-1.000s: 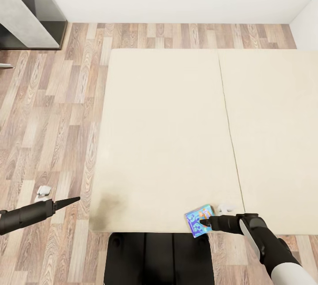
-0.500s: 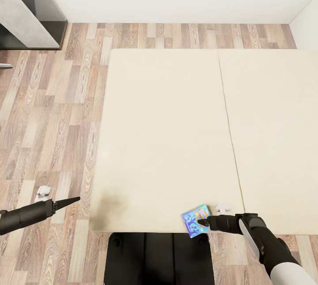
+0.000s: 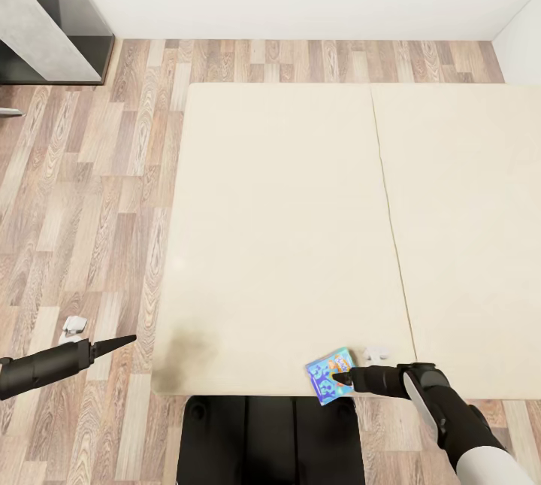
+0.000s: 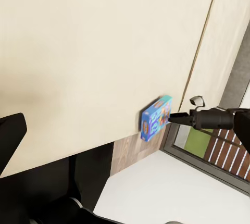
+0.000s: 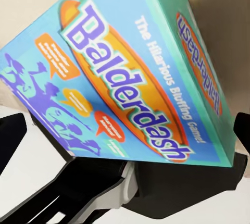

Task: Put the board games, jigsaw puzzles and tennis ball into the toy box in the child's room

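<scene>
A small blue board game [image 3: 327,374] with purple "Balderdash" lettering lies tilted at the near edge of the beige bed [image 3: 285,229]. My right gripper [image 3: 340,378] reaches it from the right, open, tips against its right side. In the right wrist view the board game [image 5: 125,78] spans the gap between the dark fingers [image 5: 10,138]. From the left wrist view the board game [image 4: 154,119] juts past the bed [image 4: 104,36] edge, with the right gripper [image 4: 172,120] touching it. My left gripper [image 3: 128,340] hangs open over the floor left of the bed, holding nothing.
A grey desk [image 3: 37,26] with dark sides stands at the far left by the white wall. Wood-plank floor [image 3: 98,192] runs along the bed's left and far sides. My dark base [image 3: 270,440] sits against the bed's near edge.
My right gripper has slid a little to the left along the bed's near edge, and the blue board game has shifted left with it. The left arm has not moved.
</scene>
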Controlling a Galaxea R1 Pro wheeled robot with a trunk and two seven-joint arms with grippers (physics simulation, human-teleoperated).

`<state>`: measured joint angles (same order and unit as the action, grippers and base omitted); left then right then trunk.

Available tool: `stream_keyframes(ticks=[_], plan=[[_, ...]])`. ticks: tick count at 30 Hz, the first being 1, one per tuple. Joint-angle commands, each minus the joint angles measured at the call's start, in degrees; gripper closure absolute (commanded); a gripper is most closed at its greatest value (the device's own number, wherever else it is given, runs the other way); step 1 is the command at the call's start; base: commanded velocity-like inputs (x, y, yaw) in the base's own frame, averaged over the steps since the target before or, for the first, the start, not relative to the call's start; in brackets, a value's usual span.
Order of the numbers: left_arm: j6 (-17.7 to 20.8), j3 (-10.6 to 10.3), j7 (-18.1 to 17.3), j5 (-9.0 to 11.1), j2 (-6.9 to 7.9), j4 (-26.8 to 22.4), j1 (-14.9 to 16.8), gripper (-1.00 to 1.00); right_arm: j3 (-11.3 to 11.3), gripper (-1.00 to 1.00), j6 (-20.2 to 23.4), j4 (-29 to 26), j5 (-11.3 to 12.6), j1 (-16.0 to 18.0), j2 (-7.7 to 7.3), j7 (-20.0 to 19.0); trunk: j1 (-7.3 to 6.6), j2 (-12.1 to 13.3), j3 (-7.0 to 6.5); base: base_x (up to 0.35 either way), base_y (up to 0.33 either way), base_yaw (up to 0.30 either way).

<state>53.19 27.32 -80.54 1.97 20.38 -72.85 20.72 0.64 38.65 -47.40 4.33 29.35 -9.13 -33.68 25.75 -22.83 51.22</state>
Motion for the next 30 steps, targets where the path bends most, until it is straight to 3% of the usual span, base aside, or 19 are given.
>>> stream_keyframes(ticks=[1,30], plan=[[0.6,0.0,-0.2,0.1,0.01,0.0,0.0,-1.00,0.1,-1.00,0.4,-0.1,0.4,0.0,0.20,0.1,0.03,-0.1,0.06,0.000,0.000,0.000],[0.6,0.0,-0.2,0.1,0.01,0.0,0.0,-1.00,0.1,-1.00,0.2,0.1,0.2,0.0,0.69,0.1,0.03,-0.1,0.06,0.000,0.000,0.000]])
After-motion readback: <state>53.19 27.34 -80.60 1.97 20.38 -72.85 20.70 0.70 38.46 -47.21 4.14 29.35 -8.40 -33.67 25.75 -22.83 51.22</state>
